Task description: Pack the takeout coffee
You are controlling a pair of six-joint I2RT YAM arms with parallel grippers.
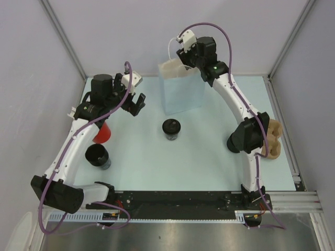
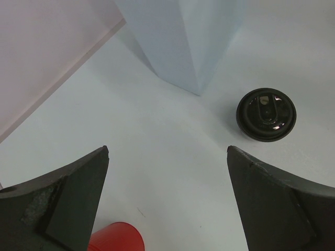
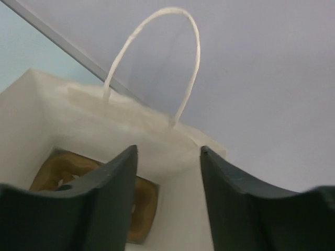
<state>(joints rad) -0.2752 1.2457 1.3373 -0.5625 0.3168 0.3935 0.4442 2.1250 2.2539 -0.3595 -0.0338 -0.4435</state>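
The takeout coffee (image 1: 171, 128), a short black cup with a black sip lid, stands upright on the table in front of the pale-blue paper bag (image 1: 180, 89). In the left wrist view the cup (image 2: 266, 114) lies ahead and to the right of my open, empty left gripper (image 2: 167, 151). That gripper (image 1: 137, 102) hovers left of the cup and the bag (image 2: 183, 36). My right gripper (image 1: 183, 52) is open and empty over the bag's open top. The right wrist view shows it (image 3: 168, 151) above the bag's inside, with a brown pulp carrier (image 3: 141, 204) at the bottom.
A red cup (image 1: 103, 133) and a second black cup (image 1: 98, 156) stand at the left under my left arm; the red cup also shows in the left wrist view (image 2: 115, 238). Another brown pulp carrier (image 1: 273, 137) sits at the right edge. The bag's white handle (image 3: 157, 52) stands up.
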